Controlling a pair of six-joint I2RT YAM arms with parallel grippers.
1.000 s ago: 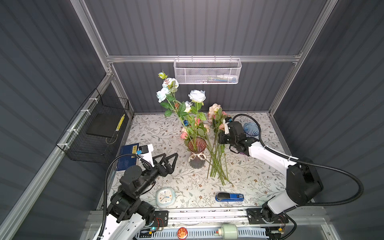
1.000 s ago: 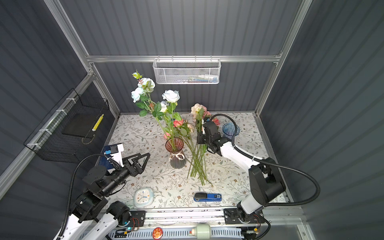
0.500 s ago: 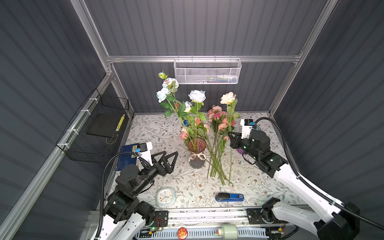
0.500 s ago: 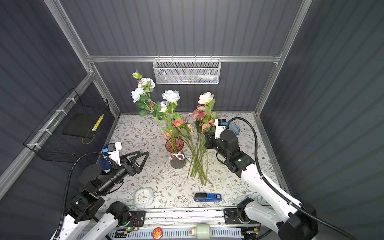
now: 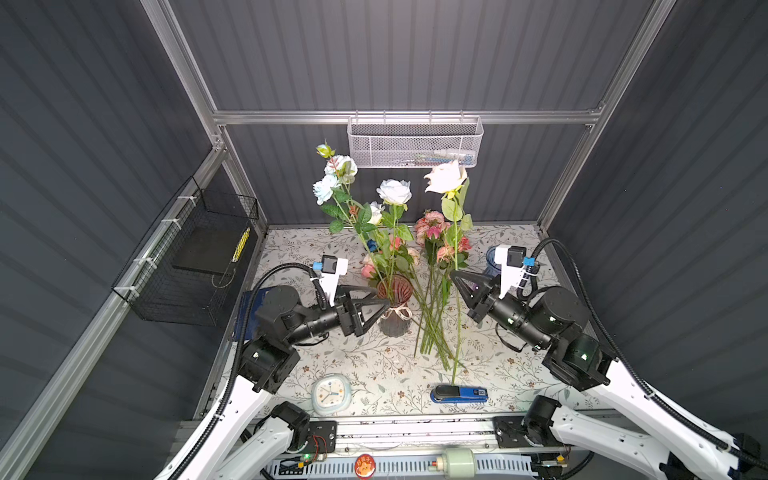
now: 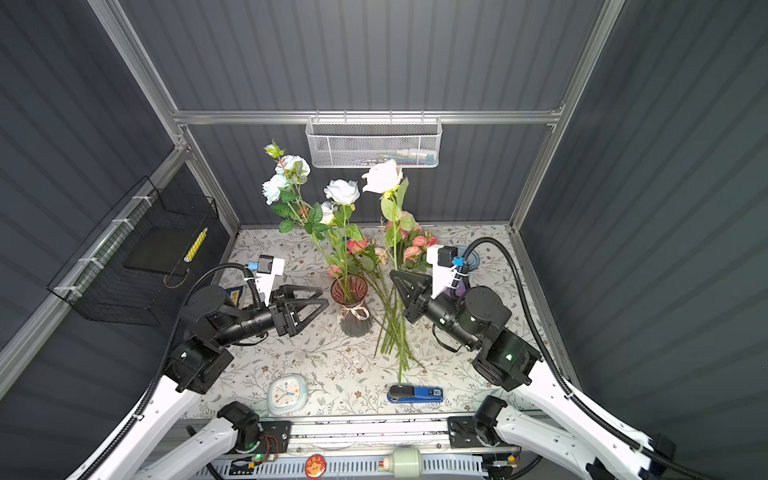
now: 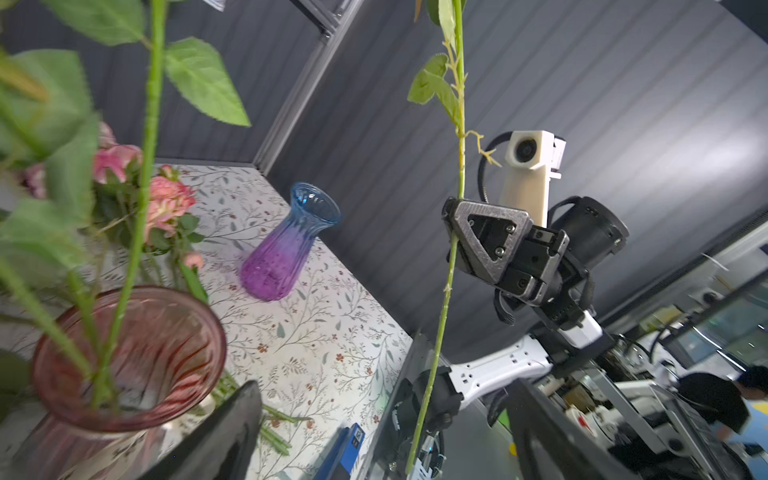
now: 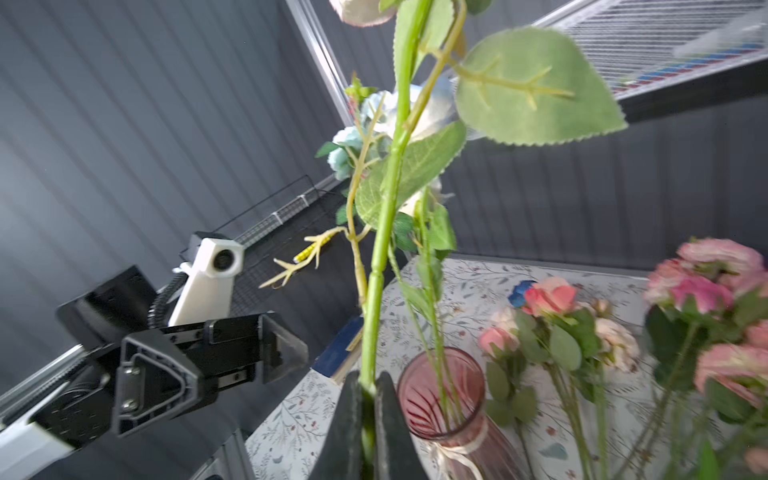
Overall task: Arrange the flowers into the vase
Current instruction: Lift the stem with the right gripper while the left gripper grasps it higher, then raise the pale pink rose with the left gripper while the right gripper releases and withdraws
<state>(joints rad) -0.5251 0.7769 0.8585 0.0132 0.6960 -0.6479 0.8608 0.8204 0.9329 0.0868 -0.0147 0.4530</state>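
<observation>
While left fingers (image 8: 282, 351) gape beside the vase (image 5: 392, 326), right fingers (image 8: 347, 432) clamp a rose (image 5: 445, 178).

Floral-patterned table (image 5: 361, 365) bears a pink vase (image 5: 394, 321), blue vase (image 7: 286, 249), loose flowers (image 5: 432, 328), clock (image 5: 331, 392) and stapler (image 5: 459, 394).

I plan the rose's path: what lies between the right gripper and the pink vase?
Loose flowers lie on the table between pink vase and right gripper; both top views show them.

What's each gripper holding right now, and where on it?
Right gripper is shut on the pale rose, pinching its green stem about midway, below the leaves. Left gripper is open beside the pink vase, holding nothing.
</observation>
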